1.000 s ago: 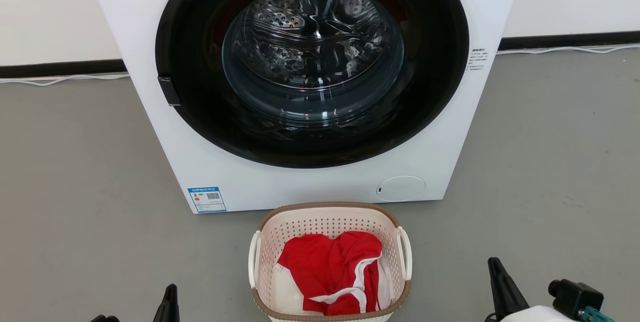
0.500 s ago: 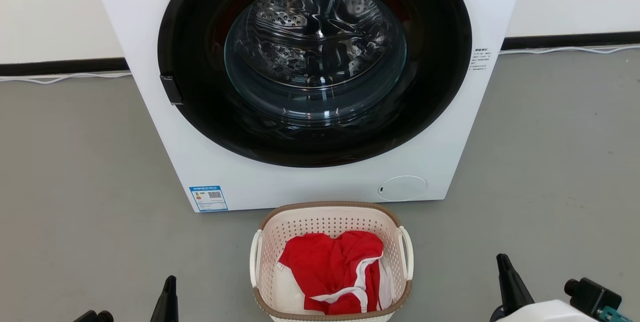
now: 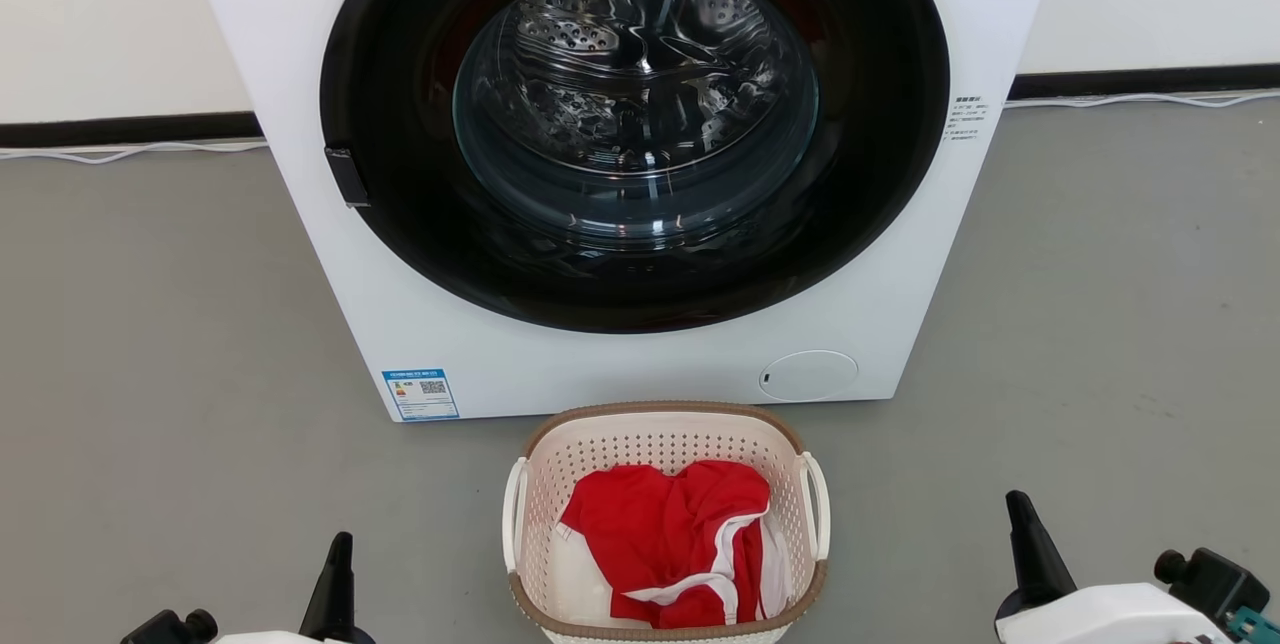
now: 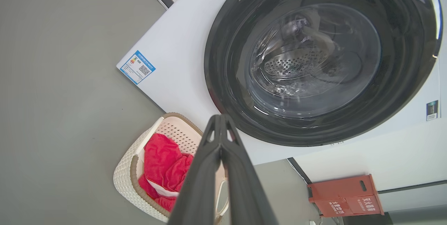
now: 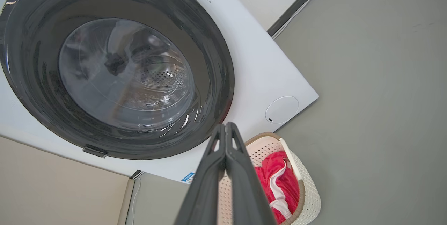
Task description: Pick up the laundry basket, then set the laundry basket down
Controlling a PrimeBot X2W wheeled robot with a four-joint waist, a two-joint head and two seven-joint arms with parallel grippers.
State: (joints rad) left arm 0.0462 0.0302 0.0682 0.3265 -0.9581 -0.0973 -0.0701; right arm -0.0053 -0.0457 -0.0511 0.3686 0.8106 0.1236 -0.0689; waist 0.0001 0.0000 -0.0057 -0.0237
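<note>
The long dark fingers (image 4: 200,183) of the left gripper (image 4: 220,119) and the right gripper (image 5: 226,127) looked like smooth, matt plastic. Between the two pairs lay the small cream-white perforated plastic laundry basket (image 3: 660,449), smooth and dull-sheened, its brown rim moulded in a woven texture. The crumpled red-and-white cloth garment (image 3: 665,534) in it was soft and matt. Beyond the fingertips, the white washing machine (image 3: 640,379) had a smooth, lightly glossy face, a glossy black door ring (image 3: 400,184), clear glass (image 3: 640,209) and a shiny perforated metal drum (image 3: 600,34). The grey floor (image 3: 150,374) was matt.
</note>
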